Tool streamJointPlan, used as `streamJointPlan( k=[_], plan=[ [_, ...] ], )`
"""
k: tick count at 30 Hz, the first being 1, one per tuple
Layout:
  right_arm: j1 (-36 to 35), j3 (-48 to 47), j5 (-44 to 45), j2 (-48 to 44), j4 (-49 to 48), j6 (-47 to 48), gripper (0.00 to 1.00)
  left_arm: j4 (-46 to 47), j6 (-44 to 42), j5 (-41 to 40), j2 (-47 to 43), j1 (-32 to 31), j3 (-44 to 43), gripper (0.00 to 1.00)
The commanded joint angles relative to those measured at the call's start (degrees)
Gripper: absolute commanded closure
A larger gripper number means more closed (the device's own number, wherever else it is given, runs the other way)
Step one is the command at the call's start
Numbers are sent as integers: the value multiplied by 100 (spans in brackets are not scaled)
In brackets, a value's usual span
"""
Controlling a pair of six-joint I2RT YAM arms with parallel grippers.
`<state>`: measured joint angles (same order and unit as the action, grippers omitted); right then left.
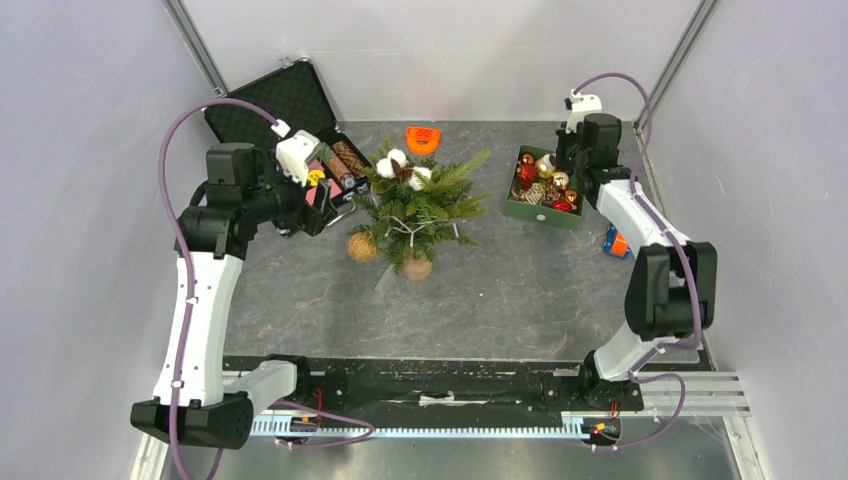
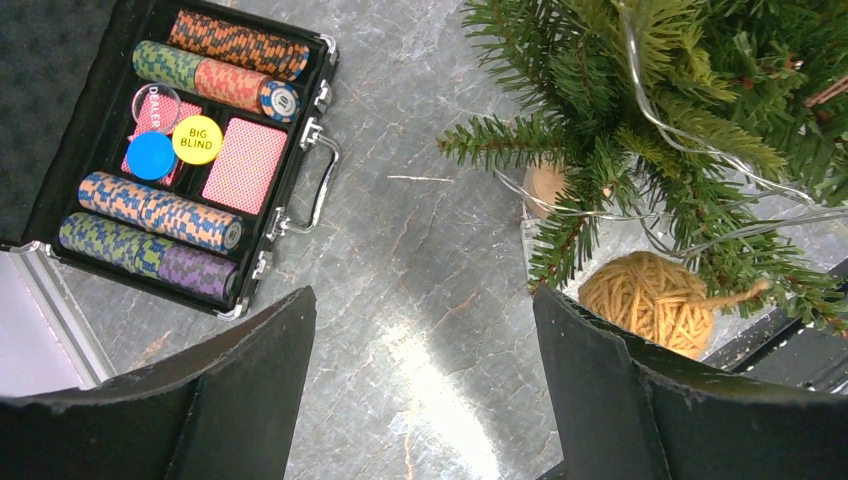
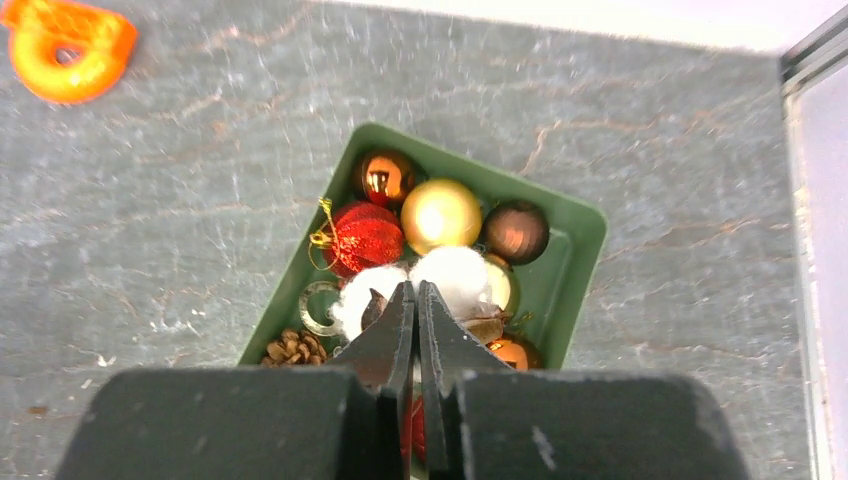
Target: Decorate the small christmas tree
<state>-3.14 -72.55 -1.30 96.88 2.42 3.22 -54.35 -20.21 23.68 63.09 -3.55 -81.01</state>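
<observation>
Black rail [image 1: 430, 375] edges veined grey table [image 1: 500, 290] bearing small christmas tree [image 1: 425, 200]; pale walls [image 1: 80, 150].

small christmas tree [image 1: 418, 205] | green, white cotton bolls | mid-table, tilted

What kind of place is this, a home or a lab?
Probably a robot test booth in a lab: plain white walls box in a grey table, two robot arms are bolted at its near edge, and the small tree and tray of ornaments look like staged props.

Robot lab cell: bare white walls [image 1: 450, 50], aluminium corner posts [image 1: 195, 45], slate-grey table [image 1: 500, 290].
</observation>
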Motion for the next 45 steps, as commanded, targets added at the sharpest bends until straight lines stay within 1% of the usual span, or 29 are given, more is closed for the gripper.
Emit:
streamJointPlan(
  k=[1,3,6,8,11,15,17,18,20,23,24,25,26,28,29,31,33,36,41,45],
  plan=[
    [-18,295,147,-581,-448,56,100,-67,-43,244,-155,21,-254,15],
    [-20,274,64,-773,-446,47,100,-163,-125,314,-175,24,-346,15],
    [-27,388,-696,-1249,-506,-44,100,-298,-210,491,-205,22,-572,15],
    [-37,728,-1326,-1768,-970,-301,100,-352,-187,680,-194,17,-829,15],
    [-110,989,-1794,-2611,-1493,-767,100,-352,35,1222,-82,17,-1168,15],
    [-460,1098,-2312,-3582,-2163,-1210,100,-280,280,1859,20,10,-1207,15],
    [-921,1485,-2301,-4053,-2667,-1590,100,-128,404,1994,-9,4,-1081,15],
    [-1116,1841,-2264,-4330,-2959,-1787,100,-53,495,2019,-28,2,-1025,15],
    [-1610,2557,-2093,-4819,-3885,-2085,100,18,602,2086,-56,-12,-985,15],
    [-2549,3358,-1892,-5222,-5164,-1928,100,38,675,2264,-99,-30,-974,16],
    [-2882,3600,-1947,-5273,-5795,-1810,100,35,694,2348,-120,-32,-936,16],
    [-3179,3823,-2079,-5242,-6261,-1624,100,38,697,2419,-138,-44,-855,17],
    [-3518,3908,-2185,-5151,-6481,-1270,100,36,701,2491,-158,-50,-743,17],
    [-3990,3789,-2389,-4921,-6103,-303,100,130,729,2551,-235,-67,-445,17],
    [-4154,3760,-2309,-4827,-5866,174,100,219,759,2593,-300,-69,-256,17],
    [-4223,3832,-2295,-4622,-6050,531,100,388,776,2738,-424,-91,229,17],
    [-4239,3780,-2447,-4410,-6294,759,100,547,802,2763,-501,-119,478,17],
    [-4239,3397,-2578,-4183,-5980,1170,100,585,815,2718,-466,-154,494,16],
    [-4247,2944,-2761,-3782,-5070,2091,100,590,812,2677,-440,-172,400,16],
    [-4248,2740,-3032,-3416,-4823,2482,100,538,774,2685,-429,-177,289,16]
  ],
)
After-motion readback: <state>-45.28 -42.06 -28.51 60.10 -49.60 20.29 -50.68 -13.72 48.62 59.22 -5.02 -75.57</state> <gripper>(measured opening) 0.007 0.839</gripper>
